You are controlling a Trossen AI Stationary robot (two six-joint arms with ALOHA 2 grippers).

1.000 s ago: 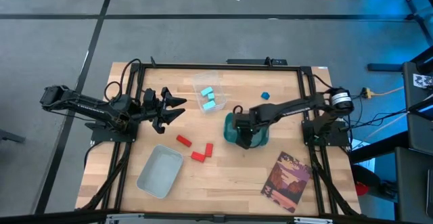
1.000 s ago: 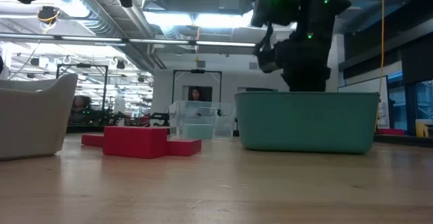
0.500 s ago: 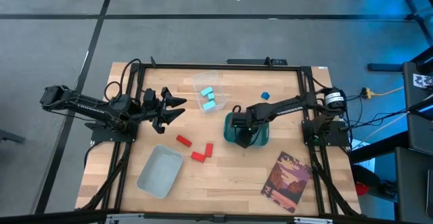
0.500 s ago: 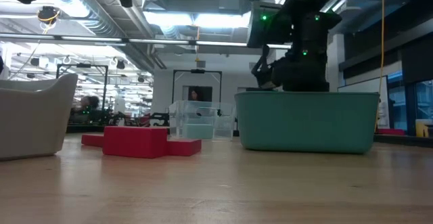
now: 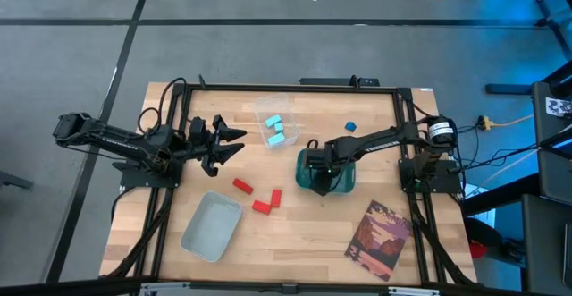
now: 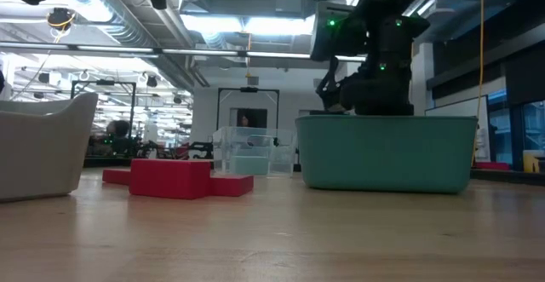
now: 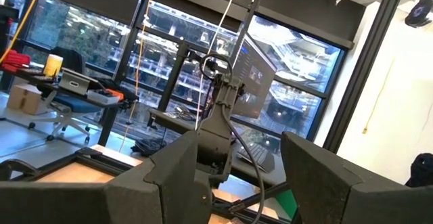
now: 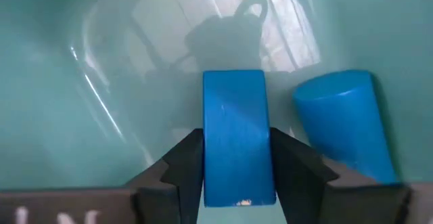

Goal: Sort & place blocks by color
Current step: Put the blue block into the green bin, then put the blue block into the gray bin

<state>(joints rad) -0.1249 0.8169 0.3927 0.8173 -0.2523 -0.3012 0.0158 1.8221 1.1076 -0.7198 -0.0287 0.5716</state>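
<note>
Where fingers (image 8: 237, 173) grip block (image 8: 235, 132): second block (image 8: 345, 126) beside.

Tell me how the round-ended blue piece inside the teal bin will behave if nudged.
The round-ended blue piece looks cylindrical and lies on its side, so it will probably roll. The teal bin floor looks glossy, so it may slide too. It seems rigid, probably light.

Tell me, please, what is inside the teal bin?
Inside the teal bin: one blue block between the right gripper fingers, another blue block beside it. The arm covers the rest.
</note>
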